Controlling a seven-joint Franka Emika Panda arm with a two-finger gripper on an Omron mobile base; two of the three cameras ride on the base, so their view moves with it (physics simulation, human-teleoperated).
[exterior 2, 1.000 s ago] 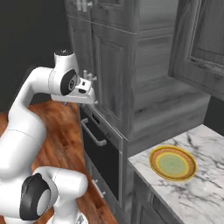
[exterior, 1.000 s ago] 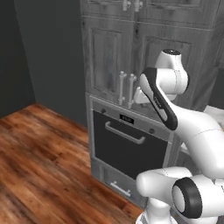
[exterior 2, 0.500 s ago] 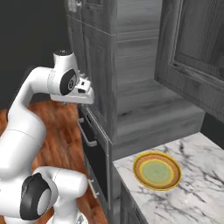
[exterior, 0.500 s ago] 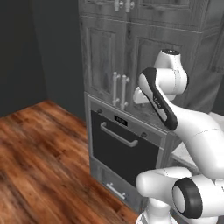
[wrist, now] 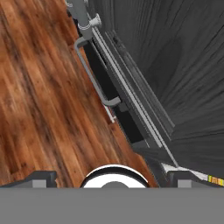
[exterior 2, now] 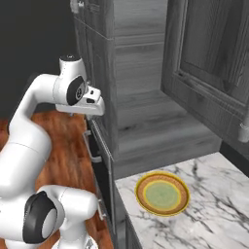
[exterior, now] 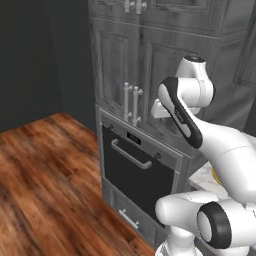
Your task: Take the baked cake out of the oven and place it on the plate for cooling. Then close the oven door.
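Built-in oven (exterior: pixel 137 165) with grey control strip and small black display sits in a tall grey wood cabinet column. Its flat dark oven door (exterior: pixel 135 175) is shut flush, silver bar handle (exterior: pixel 131 154) horizontal across the upper part. In the hand view the same door (wrist: pixel 111 98) runs diagonally, handle (wrist: pixel 94 74) standing proud of it above the brown wood plank floor (exterior: pixel 45 180).

White arm is raised, elbow bent, hand held high beside the cabinet doors with vertical handles (exterior: pixel 131 102), above the oven's control strip. The tool (exterior 2: pixel 92 103) hangs just off the cabinet face, touching nothing; its two dark fingertips (wrist: pixel 41 178) sit far apart at the hand view's lower edge, jaws wide, nothing between them.

Round plate with yellow-orange rim and pale green centre (exterior 2: pixel 162 193) lies bare on the white marble tabletop (exterior 2: pixel 209 214) to the right of the oven column, well apart from the tool.

Cake cannot be seen; oven interior hidden behind the closed door.
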